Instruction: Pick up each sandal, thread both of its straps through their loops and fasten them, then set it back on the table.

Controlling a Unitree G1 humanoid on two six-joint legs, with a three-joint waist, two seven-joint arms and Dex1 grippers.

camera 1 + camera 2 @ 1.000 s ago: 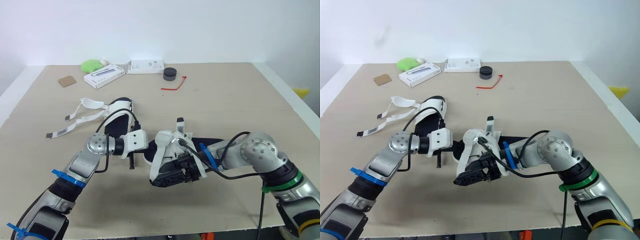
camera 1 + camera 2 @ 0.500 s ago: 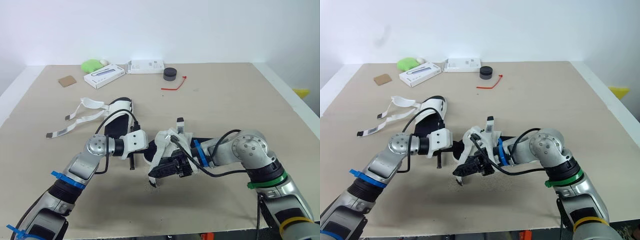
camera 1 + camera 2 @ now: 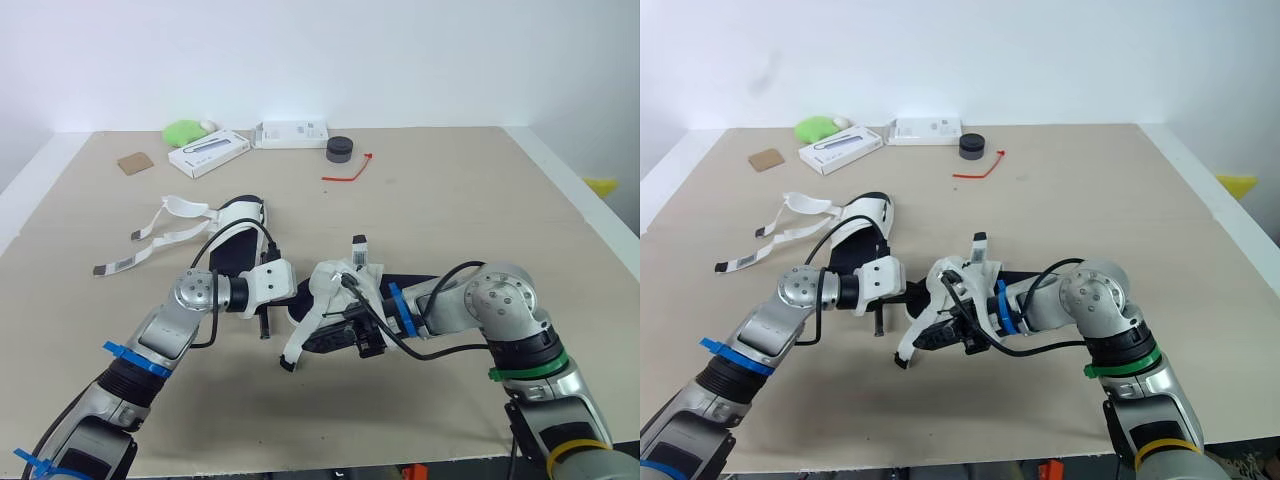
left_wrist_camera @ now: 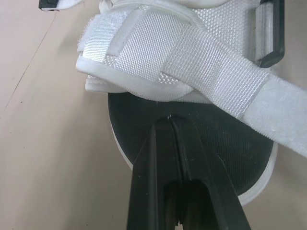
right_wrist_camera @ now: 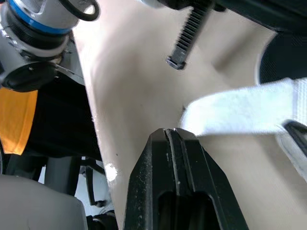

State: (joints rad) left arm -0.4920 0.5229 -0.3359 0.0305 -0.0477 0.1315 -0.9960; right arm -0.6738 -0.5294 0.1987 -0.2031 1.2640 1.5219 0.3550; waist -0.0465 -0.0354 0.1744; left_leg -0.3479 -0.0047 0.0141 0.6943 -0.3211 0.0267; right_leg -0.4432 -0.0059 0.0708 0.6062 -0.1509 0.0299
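Strap swings down to the table; right gripper beside it is shut, empty; left gripper, closed too, touches the sandal footbed.

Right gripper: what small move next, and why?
Probably open the right gripper and pinch the loose strap near its end. The gripper looks shut, with the strap just past its tips and not clearly between them, while the shut left gripper rests against the sandal sole.

Bright, even light from overhead washes the desk, leaving only soft, faint shadows beside the open sandal. A pale glare sits on the white box at the far edge.
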